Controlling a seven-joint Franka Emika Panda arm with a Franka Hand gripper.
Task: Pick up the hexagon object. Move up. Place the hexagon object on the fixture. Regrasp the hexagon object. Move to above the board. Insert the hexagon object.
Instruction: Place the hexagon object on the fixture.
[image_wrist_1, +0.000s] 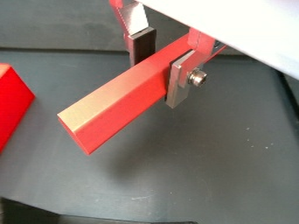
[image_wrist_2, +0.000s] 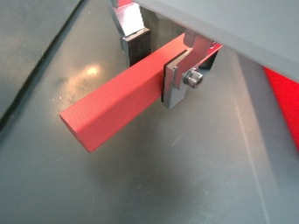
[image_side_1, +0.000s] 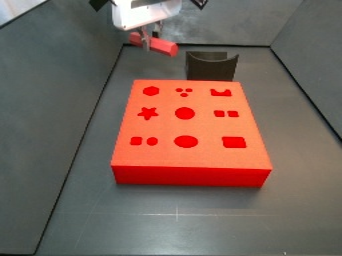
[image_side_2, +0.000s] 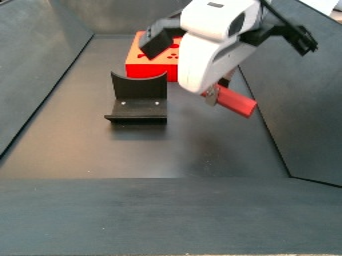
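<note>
Between the flat silver fingers (image_wrist_1: 177, 80) of the end effector (image_wrist_1: 158, 61), a slim red-pink prism-shaped bar, the hexagon object (image_wrist_1: 117, 107), was clamped near its middle, one end jutting out above the dark worktop (image_wrist_1: 211, 166). Only the pad of the far finger showed behind it. In a side view the white wrist body hid only part of the fingers, leaving much of the bar visible. Beyond, the dark L-shaped fixture (image_side_2: 136, 98) stood empty, and the large flat bright red board (image_side_1: 189, 135) lay well apart, its cut-outs unfilled, partly cut off behind the arm (image_side_2: 151, 56).
</note>
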